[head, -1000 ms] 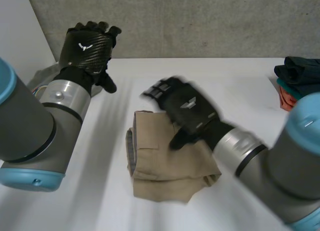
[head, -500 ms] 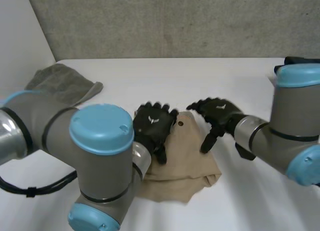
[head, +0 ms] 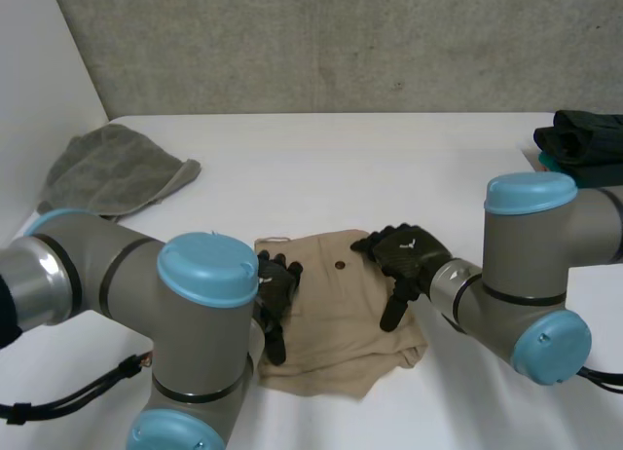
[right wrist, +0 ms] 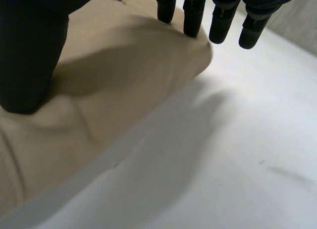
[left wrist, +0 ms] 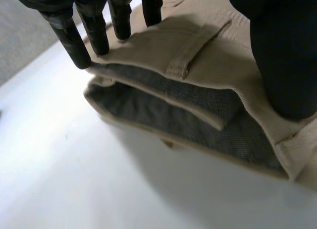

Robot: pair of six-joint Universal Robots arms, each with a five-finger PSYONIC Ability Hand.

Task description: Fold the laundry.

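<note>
Moved: both hands sit lower than half a second back; left hand [head: 275, 289] has slid to the left edge of the pants [head: 341, 318], and right hand [head: 404, 255] has drawn in to the right edge.
Pants: tan, folded into a thick pad on the near-middle of the table [head: 321, 168], between the hands.
Left hand: fingers [left wrist: 94, 33] straight and apart, tips on the top layer at the waistband edge, thumb [left wrist: 282, 55] flat on the cloth; grips nothing.
Right hand: fingers [right wrist: 190, 13] straight and apart, tips at the rounded fold, outer ones over bare table; thumb [right wrist: 29, 60] dents the cloth; grips nothing.
Why: probably pressing both sides down to flatten the pad and keep the fold from springing open.
Left wrist adds: open waistband end, stacked layers, grey lining [left wrist: 168, 97], belt loop [left wrist: 195, 45]; in the head view that edge sits behind the left arm.
Right wrist adds: closed, rounded fold edge.
Head adds: grey towel [head: 117, 172] far left, dark stack [head: 584, 138] far right, both well apart from the pants.
</note>
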